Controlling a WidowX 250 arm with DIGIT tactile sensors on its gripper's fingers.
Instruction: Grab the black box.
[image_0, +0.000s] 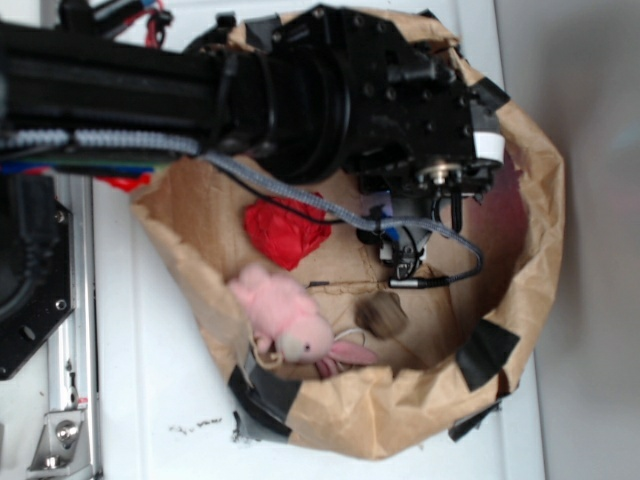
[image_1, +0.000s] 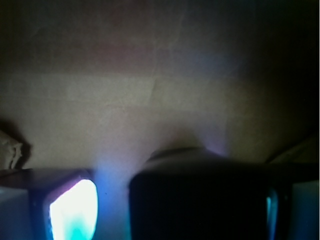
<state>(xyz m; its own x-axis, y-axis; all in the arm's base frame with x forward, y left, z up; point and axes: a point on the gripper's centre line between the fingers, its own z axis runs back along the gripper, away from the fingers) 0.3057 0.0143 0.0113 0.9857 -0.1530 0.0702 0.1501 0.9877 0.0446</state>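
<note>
The black box (image_1: 200, 200) fills the lower middle of the wrist view as a dark, blurred block lying on brown paper. It sits between the fingers of my gripper (image_1: 172, 212). The glowing left finger (image_1: 72, 210) stands a short gap away from the box, and the right finger (image_1: 272, 210) is right at its other side. The gripper is open around the box. In the exterior view the gripper (image_0: 405, 258) reaches down into the brown paper nest, and the arm and cables hide the box there.
A brown paper wall (image_0: 535, 210) with black tape patches (image_0: 487, 350) rings the work area. Inside lie a red paper wad (image_0: 285, 230), a pink plush toy (image_0: 290, 320) and a small brown lump (image_0: 382, 315). White tabletop (image_0: 150, 380) surrounds it.
</note>
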